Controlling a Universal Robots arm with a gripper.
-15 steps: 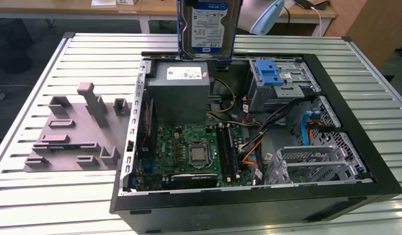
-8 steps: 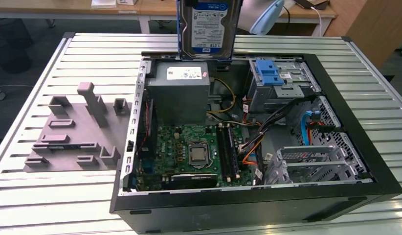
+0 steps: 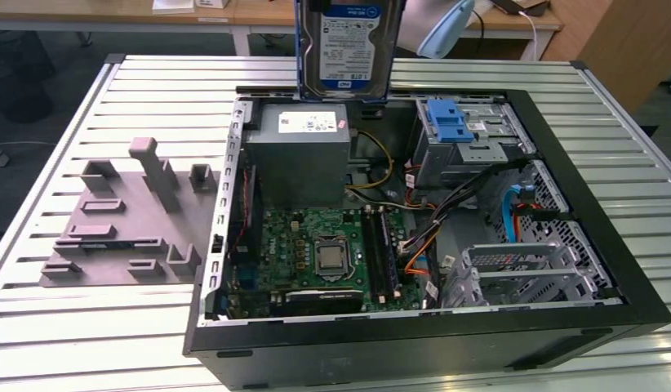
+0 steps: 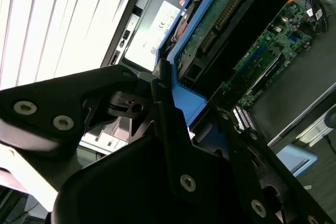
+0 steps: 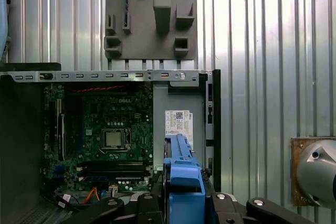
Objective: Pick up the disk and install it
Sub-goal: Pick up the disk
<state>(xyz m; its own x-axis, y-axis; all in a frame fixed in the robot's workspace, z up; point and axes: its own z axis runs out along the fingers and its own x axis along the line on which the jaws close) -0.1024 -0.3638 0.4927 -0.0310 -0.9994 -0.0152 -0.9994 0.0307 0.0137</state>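
The disk (image 3: 347, 45), a silver drive with a white-and-blue label in a blue carrier bracket, hangs upright above the back edge of the open computer case (image 3: 597, 245), over the grey power-supply box (image 3: 303, 155). In the second wrist view my gripper (image 4: 191, 124) is shut on the disk's blue bracket (image 4: 191, 100), with black fingers (image 4: 168, 124) on either side. The first wrist view shows the same grip: the gripper (image 5: 181, 203) clamps the blue carrier of the disk (image 5: 181, 174), with the case interior below it.
Inside the case lie the green motherboard (image 3: 325, 253), a metal drive cage with a blue latch (image 3: 455, 126) and a lower metal cage (image 3: 521, 273). A grey fixture block (image 3: 129, 220) sits on the slatted metal table (image 3: 150, 73), at the exterior view's left.
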